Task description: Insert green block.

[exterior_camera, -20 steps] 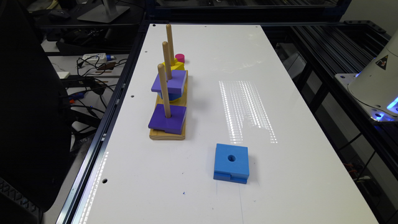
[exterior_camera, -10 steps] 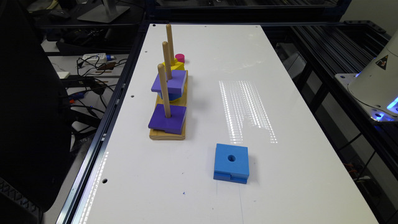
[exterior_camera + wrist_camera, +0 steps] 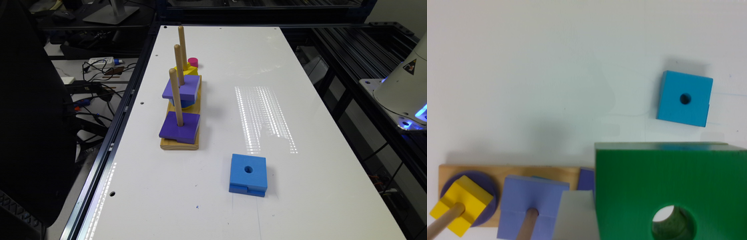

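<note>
Blue block point(image 3: 248, 173) alone on white table point(image 3: 300, 100); purple blocks point(image 3: 179, 126) on wooden peg base point(image 3: 179, 144).

No legible text, brand, number or label appears on any object in either view. The single sign is a triangular warning symbol point(image 3: 410, 67), dark with an orange mark inside, on the white robot base point(image 3: 405, 86) at the exterior view's right; its pictogram is too small to identify. A power strip point(image 3: 103, 61) on the floor beside the table carries no readable marking.
</note>
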You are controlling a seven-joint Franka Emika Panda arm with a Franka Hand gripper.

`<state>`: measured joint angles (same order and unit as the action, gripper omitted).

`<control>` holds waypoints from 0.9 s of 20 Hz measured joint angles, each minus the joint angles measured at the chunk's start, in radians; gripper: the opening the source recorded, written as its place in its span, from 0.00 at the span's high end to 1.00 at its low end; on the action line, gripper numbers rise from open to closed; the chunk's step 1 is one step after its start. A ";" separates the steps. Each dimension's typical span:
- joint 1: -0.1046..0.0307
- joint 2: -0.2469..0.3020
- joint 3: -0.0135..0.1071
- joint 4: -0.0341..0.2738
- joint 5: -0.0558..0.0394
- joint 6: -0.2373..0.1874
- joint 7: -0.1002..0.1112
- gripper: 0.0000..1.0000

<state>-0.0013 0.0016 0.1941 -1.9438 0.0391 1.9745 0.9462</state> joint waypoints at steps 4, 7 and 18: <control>0.000 0.033 0.002 -0.001 -0.0026 0.035 0.000 1.00; 0.000 0.060 0.004 -0.002 -0.0055 0.064 0.000 1.00; 0.001 0.153 0.007 -0.002 -0.0130 0.166 0.000 1.00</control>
<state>0.0002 0.1547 0.2014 -1.9455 0.0261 2.1406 0.9463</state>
